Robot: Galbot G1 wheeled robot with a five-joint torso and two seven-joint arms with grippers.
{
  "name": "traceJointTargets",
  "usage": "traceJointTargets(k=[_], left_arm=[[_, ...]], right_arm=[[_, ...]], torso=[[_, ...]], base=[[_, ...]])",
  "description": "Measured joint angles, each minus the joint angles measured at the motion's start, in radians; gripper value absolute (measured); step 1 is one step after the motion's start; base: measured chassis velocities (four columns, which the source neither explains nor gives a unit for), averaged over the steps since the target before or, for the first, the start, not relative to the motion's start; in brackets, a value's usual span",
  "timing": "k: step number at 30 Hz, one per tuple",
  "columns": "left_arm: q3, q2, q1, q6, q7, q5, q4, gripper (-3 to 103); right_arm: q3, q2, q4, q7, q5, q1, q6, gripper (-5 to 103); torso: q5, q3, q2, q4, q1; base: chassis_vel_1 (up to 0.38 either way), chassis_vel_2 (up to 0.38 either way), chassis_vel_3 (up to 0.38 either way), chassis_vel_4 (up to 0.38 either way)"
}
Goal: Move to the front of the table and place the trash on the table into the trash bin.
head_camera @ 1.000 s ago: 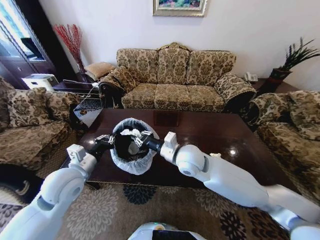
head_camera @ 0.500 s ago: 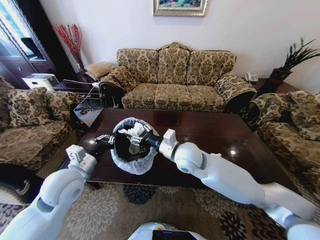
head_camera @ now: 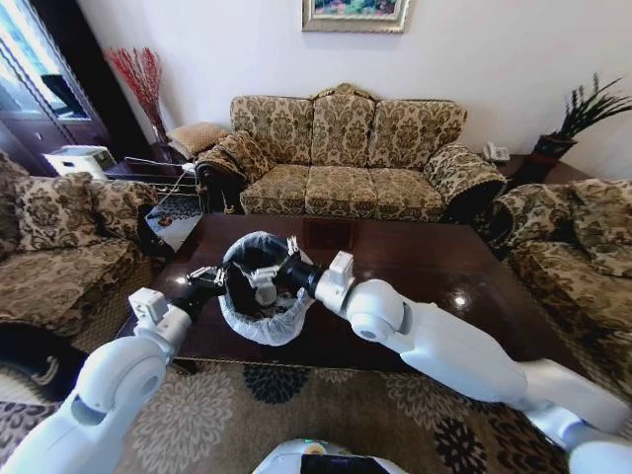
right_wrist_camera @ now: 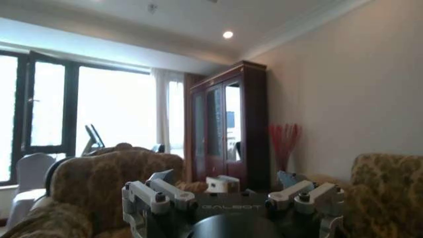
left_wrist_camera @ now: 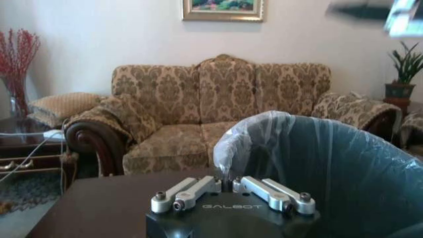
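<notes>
- While my head camera looks down on the dark wooden desk (head_camera: 415, 267), I see its glossy top spread before the patterned sofa (head_camera: 346, 148).
- On the desk's near left part the trash bin (head_camera: 259, 316) sits, its white liner folded over the rim, with white trash (head_camera: 265, 277) down inside it.
- My right pincer (head_camera: 279, 265) hangs over the bin's opening; the right wrist view shows its fingers (right_wrist_camera: 158, 191) spread apart and holding nothing.
- My left pincer (head_camera: 209, 277) sits at the bin's left rim, and in the left wrist view its fingers (left_wrist_camera: 191, 191) are drawn together on the liner edge.
</notes>
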Motion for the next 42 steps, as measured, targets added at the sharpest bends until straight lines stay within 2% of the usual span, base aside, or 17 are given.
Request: traceJointTargets(k=[2, 5, 7, 8, 11, 13, 16, 17, 19, 20, 21, 23, 25, 28, 32, 40, 42], left_arm=[[0.000, 0.000, 0.000, 0.000, 0.000, 0.001, 0.003, 3], [-0.001, 0.004, -0.010, 0.000, 0.002, 0.009, 0.017, 3], [-0.002, 0.004, -0.011, 0.002, 0.003, 0.010, 0.017, 3], [-0.008, 0.004, -0.012, 0.005, 0.003, 0.012, 0.019, 3], [-0.016, -0.005, -0.006, 0.004, 0.003, 0.022, 0.021, 3], [-0.017, -0.008, -0.005, 0.004, 0.003, 0.025, 0.021, 3], [-0.017, -0.013, -0.006, 0.002, 0.000, 0.028, 0.022, 3], [-0.016, -0.013, -0.007, -0.002, 0.000, 0.028, 0.022, 3], [-0.015, -0.014, -0.008, -0.004, -0.001, 0.028, 0.022, 3], [-0.014, -0.013, -0.006, -0.008, -0.001, 0.028, 0.022, 3], [-0.014, -0.008, -0.004, -0.010, 0.003, 0.028, 0.022, 3], [-0.010, -0.005, -0.006, -0.011, 0.006, 0.028, 0.024, 3], [-0.009, -0.004, -0.006, -0.011, 0.007, 0.028, 0.025, 3], [0.000, -0.003, -0.007, -0.013, 0.010, 0.028, 0.027, 3], [0.002, -0.002, -0.004, -0.021, 0.012, 0.028, 0.031, 3], [0.006, 0.005, -0.007, -0.070, 0.015, 0.009, 0.037, 3], [0.009, 0.003, -0.007, -0.071, 0.015, 0.009, 0.038, 3]], right_arm=[[0.020, -0.006, -0.001, 0.005, 0.002, 0.001, 0.000, 100], [0.160, -0.086, -0.018, 0.037, -0.004, -0.049, -0.034, 100], [0.187, -0.107, -0.021, 0.042, -0.005, -0.069, -0.043, 100], [0.280, -0.182, -0.039, 0.049, -0.025, -0.165, -0.070, 100], [0.358, -0.247, -0.064, 0.065, -0.083, -0.295, -0.075, 100], [0.377, -0.257, -0.068, 0.067, -0.099, -0.330, -0.073, 100], [0.464, -0.264, -0.083, 0.068, -0.176, -0.511, -0.059, 100], [0.503, -0.245, -0.091, 0.068, -0.219, -0.605, -0.046, 100], [0.516, -0.236, -0.095, 0.068, -0.234, -0.635, -0.042, 100], [0.571, -0.186, -0.116, 0.063, -0.310, -0.766, -0.014, 100], [0.652, -0.078, -0.145, 0.040, -0.434, -0.987, 0.057, 100], [0.681, -0.002, -0.167, 0.012, -0.482, -1.080, 0.096, 100], [0.684, 0.019, -0.176, 0.005, -0.494, -1.095, 0.105, 100], [0.675, 0.112, -0.236, -0.050, -0.527, -1.127, 0.129, 100], [0.645, 0.159, -0.295, -0.100, -0.559, -1.096, 0.129, 100], [0.582, 0.177, -0.404, -0.201, -0.591, -0.961, 0.110, 100], [0.551, 0.169, -0.440, -0.229, -0.590, -0.903, 0.103, 100]], torso=[[0.0000, 0.000, 0.000, 0.0001, 0.000], [0.0004, 0.000, 0.000, -0.0003, 0.000], [0.0005, 0.000, 0.000, -0.0003, 0.000], [0.0004, 0.000, 0.000, -0.0007, 0.000], [0.0008, 0.000, 0.000, -0.0011, 0.000], [0.0006, 0.000, 0.000, -0.0010, 0.000], [0.0003, 0.000, 0.000, -0.0004, 0.000], [0.0001, 0.000, 0.000, -0.0001, 0.000], [0.0003, 0.000, 0.000, -0.0001, 0.000], [0.0002, 0.000, 0.000, -0.0002, 0.000], [0.0003, 0.000, 0.000, -0.0004, 0.000], [0.0000, 0.000, 0.000, -0.0009, 0.000], [0.0000, 0.000, 0.000, -0.0010, 0.000], [0.0000, 0.000, 0.000, -0.0004, 0.000], [-0.0001, 0.000, 0.000, -0.0002, 0.000], [0.0001, 0.000, 0.000, -0.0010, 0.000], [0.0000, 0.000, 0.000, -0.0001, 0.000]], base=[[0.000, 0.000, 0.000, 0.000], [0.000, 0.000, 0.000, 0.000], [0.000, 0.000, 0.000, 0.000], [0.000, 0.000, 0.000, 0.000], [0.000, 0.000, 0.000, 0.000], [0.000, 0.000, 0.000, 0.000], [0.000, 0.000, 0.000, 0.000], [0.000, 0.000, 0.000, 0.000], [0.000, 0.000, 0.000, 0.000], [0.000, 0.000, 0.000, 0.000], [-0.058, -0.036, -0.031, -0.035], [-0.060, -0.048, -0.018, -0.051], [-0.062, -0.059, -0.038, -0.069], [-0.061, -0.061, -0.066, -0.065], [-0.073, -0.072, -0.075, -0.083], [-0.072, -0.077, -0.077, -0.085], [0.000, 0.000, 0.000, 0.000]])
